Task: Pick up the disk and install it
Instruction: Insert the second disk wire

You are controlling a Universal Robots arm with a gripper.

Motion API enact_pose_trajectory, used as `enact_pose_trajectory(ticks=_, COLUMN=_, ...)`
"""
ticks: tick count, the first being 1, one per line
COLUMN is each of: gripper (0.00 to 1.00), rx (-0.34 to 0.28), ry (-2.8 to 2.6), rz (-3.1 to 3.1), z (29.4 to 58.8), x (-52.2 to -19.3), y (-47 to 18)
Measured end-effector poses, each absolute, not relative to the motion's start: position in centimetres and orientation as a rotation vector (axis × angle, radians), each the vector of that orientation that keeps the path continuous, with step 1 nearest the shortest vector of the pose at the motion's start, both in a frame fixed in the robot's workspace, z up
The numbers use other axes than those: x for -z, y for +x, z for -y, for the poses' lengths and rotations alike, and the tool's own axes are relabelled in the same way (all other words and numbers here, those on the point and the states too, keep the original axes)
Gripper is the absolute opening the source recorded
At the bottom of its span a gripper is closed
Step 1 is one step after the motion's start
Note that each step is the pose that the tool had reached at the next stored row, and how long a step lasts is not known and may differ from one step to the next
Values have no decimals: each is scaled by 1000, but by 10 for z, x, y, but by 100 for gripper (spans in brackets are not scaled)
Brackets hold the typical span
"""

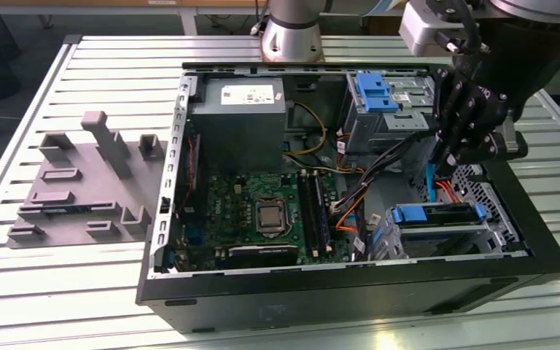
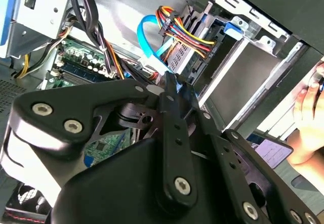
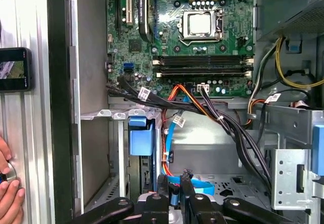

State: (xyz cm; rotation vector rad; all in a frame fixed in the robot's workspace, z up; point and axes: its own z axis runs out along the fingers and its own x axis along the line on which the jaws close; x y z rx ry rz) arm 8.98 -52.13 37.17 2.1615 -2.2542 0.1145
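Cables and circuit boards crowd the open black computer case lying on the slatted metal table. In the exterior view, the black linkage gripper hangs inside the case at that view's right. It is just above the drive cage, where the flat silver-grey metal disk with blue plastic side rails sits slotted in, well apart from the bare blue ribbed bracket in the far bay.

The first wrist view looks past the gripper to the green motherboard. There the disk shows only its blue end, beside a light-blue ribbon cable. The fingers are drawn close together and pinch the light-blue cable.

The second wrist view shows the gripper from behind, near a red-yellow-black wire bundle. Both wrist views catch a person's hand and a dark phone outside the case wall.
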Motion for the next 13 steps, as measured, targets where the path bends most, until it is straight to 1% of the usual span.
enact_pose_trajectory(ticks=2, gripper=22, rx=-116, ry=2161, rz=2254, z=521, x=-371, y=90)
enact_pose_trajectory(ticks=3, gripper=16, rx=-116, ry=2160, rz=2254, z=521, x=-371, y=90)
enact_pose_trajectory(ticks=6, gripper=16, rx=-113, ry=2162, rz=2255, z=522, x=-370, y=90)
enact_pose_trajectory(ticks=9, gripper=16, rx=-86, ry=2174, rz=2269, z=526, x=-369, y=90)
enact_pose_trajectory(ticks=13, gripper=16, rx=-75, ry=2178, rz=2274, z=532, x=-367, y=90)
